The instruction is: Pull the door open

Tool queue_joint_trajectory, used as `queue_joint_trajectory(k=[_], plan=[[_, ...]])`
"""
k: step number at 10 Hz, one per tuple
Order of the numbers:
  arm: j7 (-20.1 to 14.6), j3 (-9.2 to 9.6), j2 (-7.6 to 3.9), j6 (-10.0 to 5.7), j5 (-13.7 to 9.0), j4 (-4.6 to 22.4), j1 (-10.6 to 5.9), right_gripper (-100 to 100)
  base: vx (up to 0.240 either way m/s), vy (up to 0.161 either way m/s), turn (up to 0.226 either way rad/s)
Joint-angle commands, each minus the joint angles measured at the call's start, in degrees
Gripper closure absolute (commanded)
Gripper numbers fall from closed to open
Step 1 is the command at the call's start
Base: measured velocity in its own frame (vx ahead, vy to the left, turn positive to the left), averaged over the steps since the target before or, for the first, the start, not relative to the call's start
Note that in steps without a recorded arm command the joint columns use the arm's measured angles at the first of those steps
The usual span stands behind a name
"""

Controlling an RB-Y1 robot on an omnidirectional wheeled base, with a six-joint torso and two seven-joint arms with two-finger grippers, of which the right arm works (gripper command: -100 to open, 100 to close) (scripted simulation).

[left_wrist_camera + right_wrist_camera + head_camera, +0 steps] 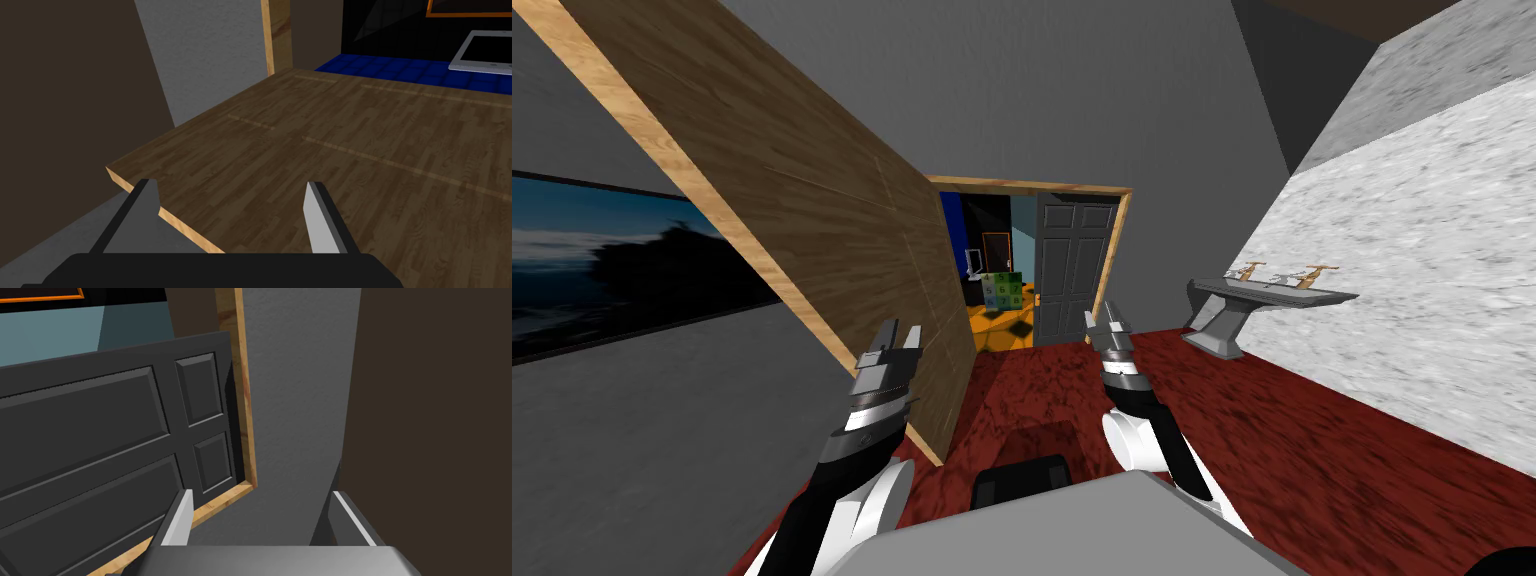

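Before left claw, flat wood-grained door

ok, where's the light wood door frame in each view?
Head view: door frame rims the central doorway, past the open wooden door.
Left wrist view: pale strip beyond that door's far end.
Right wrist view: it runs between dark panelled door and grey wall.
Shared landmark: orange-edged panel beyond the doorway.
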Motion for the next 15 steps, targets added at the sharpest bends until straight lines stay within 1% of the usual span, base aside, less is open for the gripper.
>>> queue_joint_trajectory(k=[1,2,4,5,6,7,11,15], plan=[[0.00,-0.21,-0.44,-0.60,0.05,2.11,-0.49,-100,0.121,-0.008,0.022],[0.00,-0.27,-0.55,-0.77,0.07,2.69,-0.63,-100,0.196,-0.027,0.033],[0.01,-0.54,-1.03,-1.52,0.14,5.34,-1.25,-100,0.173,-0.013,0.029],[0.01,-0.62,-1.17,-1.76,0.16,6.18,-1.44,-100,0.149,-0.001,0.026],[0.01,-0.79,-1.45,-2.24,0.20,7.85,-1.83,-100,0.130,0.005,0.031],[0.01,-0.89,-1.59,-2.50,0.23,8.77,-2.05,-100,0.133,0.007,0.022],[0.02,-1.31,-2.19,-3.70,0.34,12.96,-3.03,-100,0.093,-0.008,0.024],[0.03,-1.79,-2.79,-5.06,0.46,17.75,-4.15,-100,0.101,-0.010,0.027]])
